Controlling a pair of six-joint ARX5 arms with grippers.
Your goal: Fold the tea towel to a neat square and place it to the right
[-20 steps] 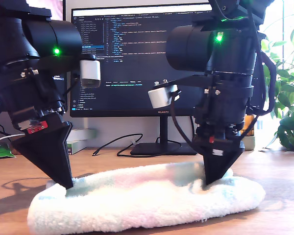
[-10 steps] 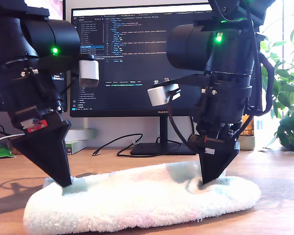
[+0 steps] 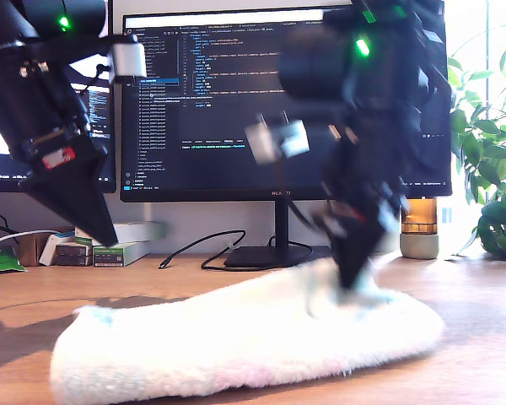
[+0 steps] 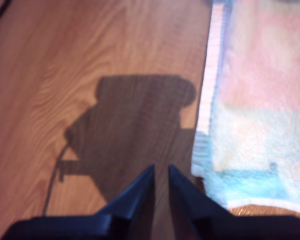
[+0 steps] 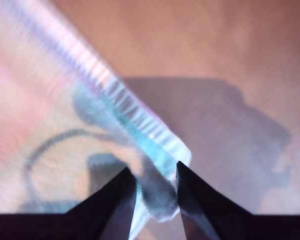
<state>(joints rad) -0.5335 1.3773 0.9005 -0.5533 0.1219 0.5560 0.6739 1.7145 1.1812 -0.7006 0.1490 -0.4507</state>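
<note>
The tea towel [image 3: 236, 337], fluffy and pale with mint and pink tints, lies bunched in a long mound on the wooden table [image 3: 481, 354]. My first gripper [image 3: 101, 236] hangs above the towel's end at the exterior view's left, clear of the cloth. In its wrist view the first gripper [image 4: 161, 172] is shut over bare wood, with the towel's banded edge [image 4: 210, 90] beside it. My second gripper [image 3: 350, 283], blurred by motion, is down on the towel toward the exterior view's right. Up close, the second gripper [image 5: 155, 172] is shut on a corner of the towel [image 5: 65, 115].
A dark monitor [image 3: 236, 101] on a stand [image 3: 266, 253] fills the background, with a black cable [image 3: 194, 253] on the table in front of it. Small boxes [image 3: 110, 249] sit at the exterior view's left. A jar [image 3: 417, 232] and a leafy plant [image 3: 489, 169] stand at its right.
My first gripper has let go of the towel's end and risen up and away from it. My second gripper has lifted slightly, pulling the cloth up with it.
</note>
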